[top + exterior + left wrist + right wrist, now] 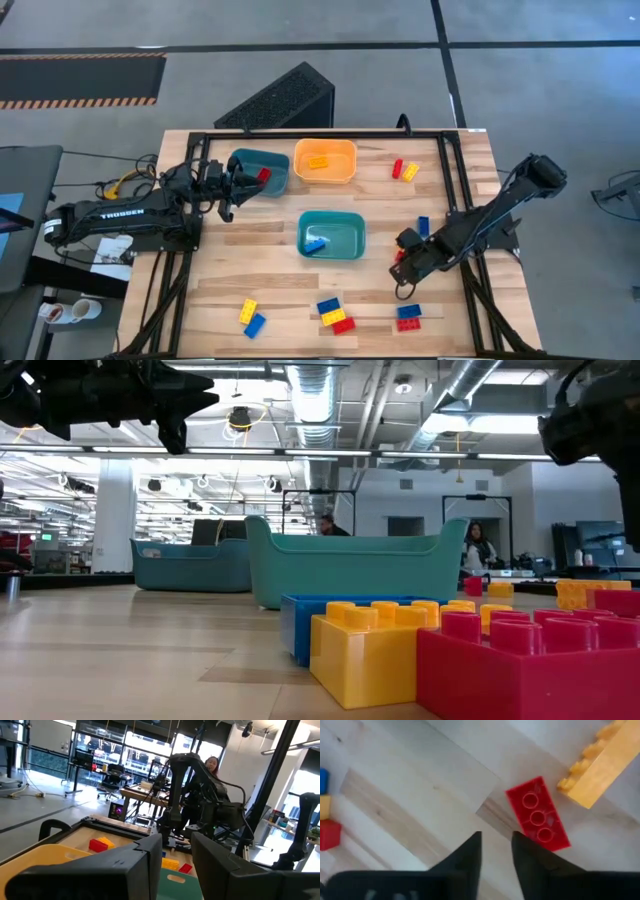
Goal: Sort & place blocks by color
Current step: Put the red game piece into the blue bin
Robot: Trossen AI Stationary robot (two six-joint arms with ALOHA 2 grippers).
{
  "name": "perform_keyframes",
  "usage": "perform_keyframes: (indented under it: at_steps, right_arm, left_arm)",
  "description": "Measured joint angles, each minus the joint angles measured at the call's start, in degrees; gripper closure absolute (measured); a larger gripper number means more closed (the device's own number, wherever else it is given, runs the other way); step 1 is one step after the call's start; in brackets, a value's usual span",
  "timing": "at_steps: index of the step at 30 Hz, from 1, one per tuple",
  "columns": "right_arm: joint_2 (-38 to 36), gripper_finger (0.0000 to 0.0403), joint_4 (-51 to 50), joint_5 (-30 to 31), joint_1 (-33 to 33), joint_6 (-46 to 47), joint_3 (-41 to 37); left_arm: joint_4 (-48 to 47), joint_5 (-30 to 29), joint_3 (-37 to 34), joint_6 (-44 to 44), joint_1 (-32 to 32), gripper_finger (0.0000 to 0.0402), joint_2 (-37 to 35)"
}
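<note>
Right gripper (496, 845) hovers, jaws narrowly apart, red block (538, 814) at one o'clock; widen and centre over it before descending.

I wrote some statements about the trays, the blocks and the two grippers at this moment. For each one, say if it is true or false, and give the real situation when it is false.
1. Three trays are on the table. True: two teal trays and one orange tray.
2. The middle teal tray holds a yellow block. False: a blue block lies in it.
3. The left gripper is by the far-left teal tray. True.
4. The right gripper is shut on a red block. False: the red block lies on the wood just ahead of its fingers, not held.
5. The orange tray is empty. False: an orange-yellow block lies in it.
</note>
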Motion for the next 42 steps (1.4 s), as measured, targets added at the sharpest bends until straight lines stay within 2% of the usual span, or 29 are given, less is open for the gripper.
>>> perform_keyframes:
  at_steps: [7, 12, 18, 24, 32, 42]
  right_arm:
    - [0.02, 0.0143, -0.53, -0.04, -1.21, -3.08, 0.00]
    - [1.29, 0.0093, 0.33, -0.04, -1.04, -6.38, -0.03]
    - [7.15, 0.0086, 0.86, -0.65, -0.45, -11.45, -0.07]
    - [11.77, 0.0092, 0.36, -0.03, -0.49, -12.36, 0.31]
    - [10.41, 0.0101, 2.05, -0.34, -0.49, -11.66, 0.13]
    - [9.25, 0.0101, 1.51, -0.58, -1.06, -13.47, 7.42]
  left_arm:
    - [0.00, -0.01, 0.00, 0.04, 0.00, 0.0310, -0.01]
    - [-0.07, -0.02, 0.00, 0.02, 0.00, 0.0310, 0.01]
    - [-0.38, 0.04, 0.00, 0.04, 0.00, 0.0310, -0.01]
    - [-0.72, 0.02, 0.00, 0.02, 0.00, 0.0310, 0.01]
    - [-0.70, -0.02, 0.00, 0.02, 0.00, 0.0310, -0.01]
    - [-0.68, -0.07, 0.00, 0.02, 0.00, 0.0310, 0.01]
